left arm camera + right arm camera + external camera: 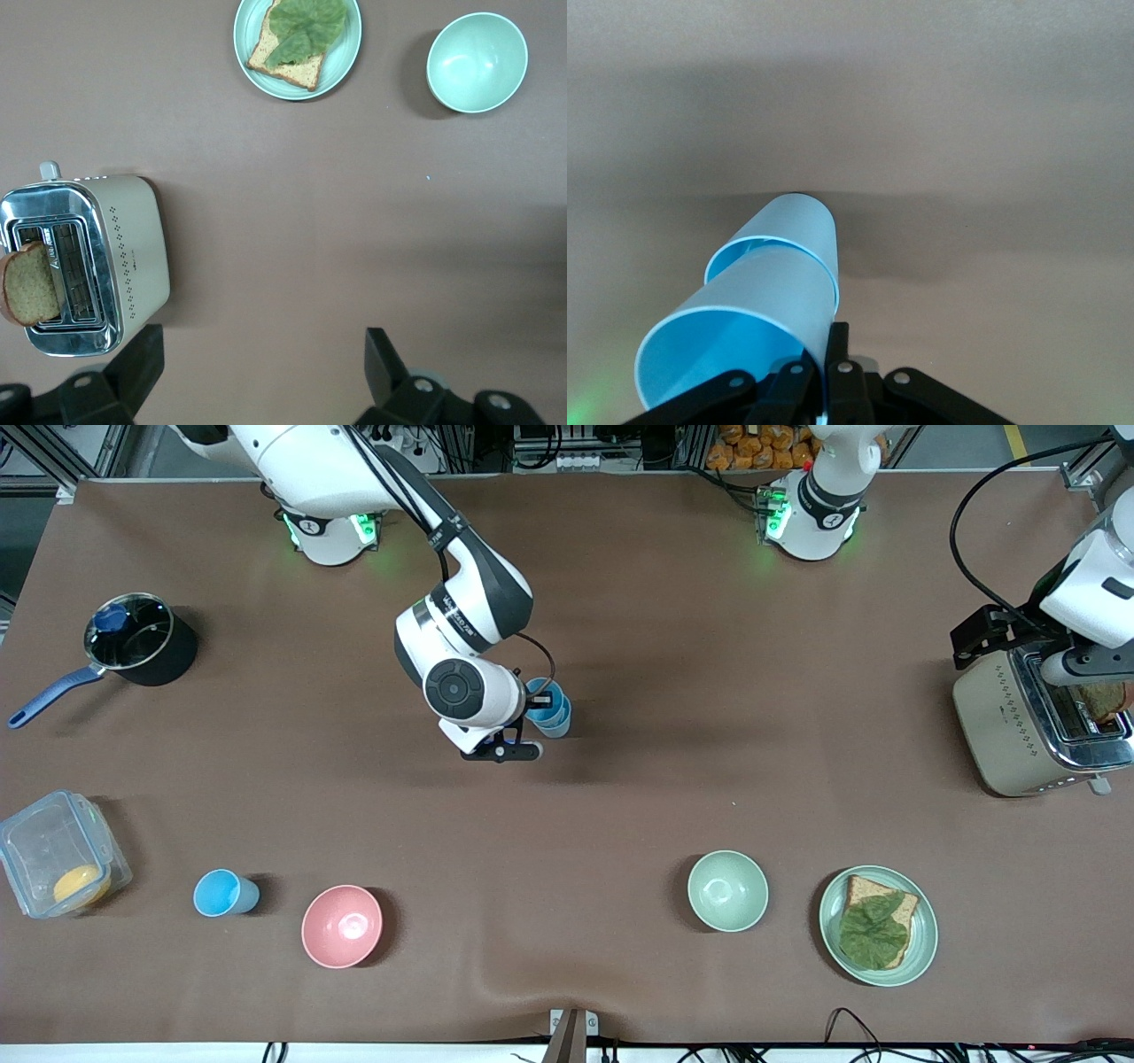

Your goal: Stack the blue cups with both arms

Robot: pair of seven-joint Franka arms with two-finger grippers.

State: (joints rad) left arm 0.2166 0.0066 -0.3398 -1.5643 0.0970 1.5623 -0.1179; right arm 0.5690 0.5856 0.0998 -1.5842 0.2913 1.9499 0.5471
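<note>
Nearest the front camera, along the worktop's (567, 815) lower stretch, sit a plate (878, 926) carrying bread with a green leaf, a pale green bowl (727, 890), a pink bowl (342, 926), a lone blue cup (223, 893) and a clear lidded box (55, 855) with something yellow inside. That cup stands upright just beside the pink bowl, toward the right arm's end. Between the two bowls the brown cloth lies bare, with a soft ripple near the front edge.

Farther up, the middle of the worktop is wide and open. The right gripper (540, 707) is over this open middle, its fingers clamped together on the rim of a blue cup nested into a second one; the stacked cups (757, 305) lean tilted, well apart from everything else.

A toaster (1028, 726) with a slice of bread in its slot stands close to the edge at the left arm's end. The left gripper (261, 367) waits high above the toaster's end of the worktop, fingers spread wide apart and empty.

A black saucepan (142, 646) with a blue handle and glass lid sits farther back toward the right arm's end. No writing can be read on anything.
</note>
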